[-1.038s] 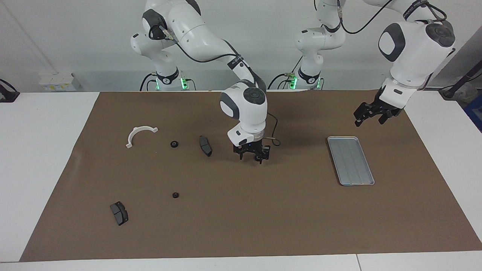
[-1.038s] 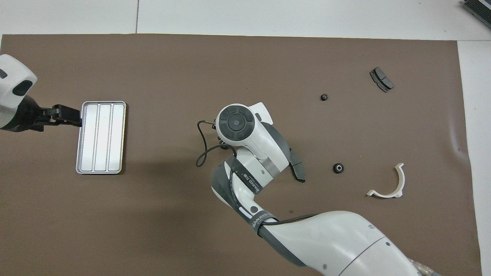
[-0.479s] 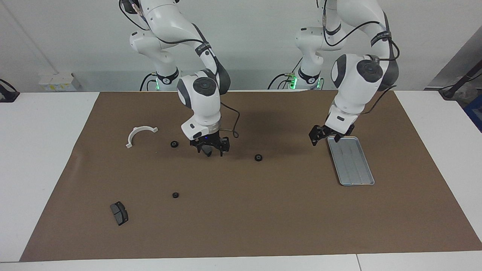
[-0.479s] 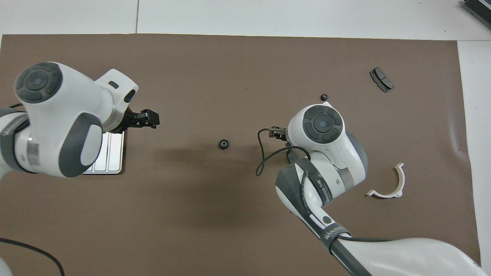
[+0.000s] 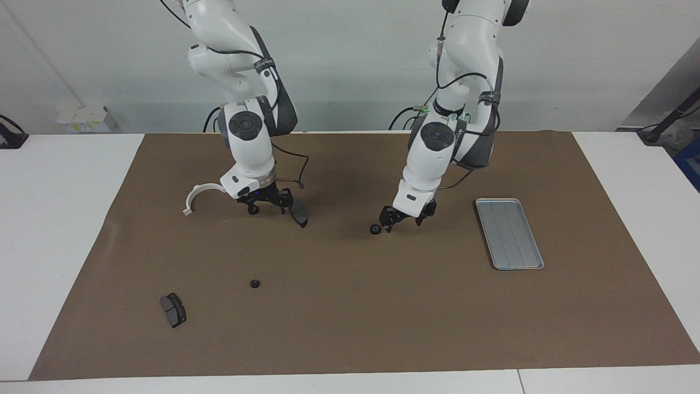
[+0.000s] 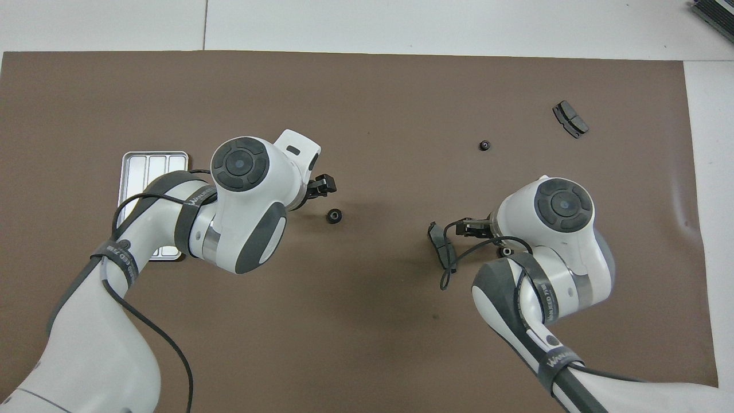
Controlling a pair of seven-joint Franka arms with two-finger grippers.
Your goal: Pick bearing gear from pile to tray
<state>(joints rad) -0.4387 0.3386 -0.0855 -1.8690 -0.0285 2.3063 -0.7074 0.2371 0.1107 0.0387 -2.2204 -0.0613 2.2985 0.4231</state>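
Observation:
A small black round bearing gear (image 5: 375, 229) lies alone mid-mat, also in the overhead view (image 6: 334, 216). My left gripper (image 5: 403, 219) is open and low, just beside this gear toward the tray; overhead it shows too (image 6: 321, 188). The silver ridged tray (image 5: 508, 233) lies toward the left arm's end, partly covered overhead (image 6: 150, 163). My right gripper (image 5: 268, 207) is open, low over the pile, between a black round piece (image 5: 252, 209) and a dark curved pad (image 5: 298, 213). The white half-ring bracket (image 5: 199, 194) lies beside it.
A second dark pad (image 5: 173, 310) and another tiny black round piece (image 5: 254, 283) lie farther from the robots at the right arm's end. A brown mat (image 5: 350, 328) covers the white table. The right arm hides the bracket in the overhead view.
The right gripper left a black gear mid-mat and moved back over the pile. The left gripper swung from the tray's end down beside that gear.

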